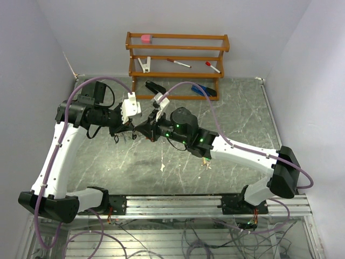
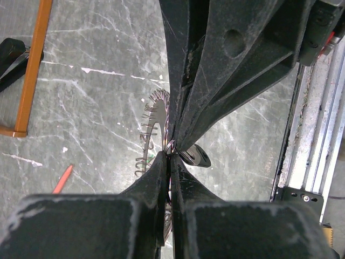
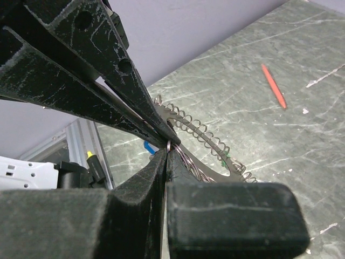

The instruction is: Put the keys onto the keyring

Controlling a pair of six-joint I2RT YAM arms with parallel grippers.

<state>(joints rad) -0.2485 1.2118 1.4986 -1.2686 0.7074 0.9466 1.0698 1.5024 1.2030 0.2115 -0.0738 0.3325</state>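
Note:
My two grippers meet tip to tip in mid-air over the green marble table (image 1: 237, 118). My left gripper (image 1: 132, 128) is shut on the keyring (image 2: 152, 125), a thin silver wire hoop fringed with small coiled rings; its wire runs between the fingers (image 2: 159, 178). My right gripper (image 1: 142, 130) is shut on the small split ring (image 3: 168, 145) of a black-headed key (image 2: 197, 156), held against the hoop (image 3: 200, 135). A blue key head (image 3: 150, 147) and a green tag (image 3: 225, 156) hang on the hoop. In the top view the hoop (image 1: 122, 135) dangles below the left fingers.
A wooden rack (image 1: 178, 58) stands at the back with a pink block, a white clip and pens. A black stapler (image 1: 155, 88) and a blue tool (image 1: 205, 90) lie in its bottom level. A red pen (image 3: 274, 86) lies on the table below the grippers.

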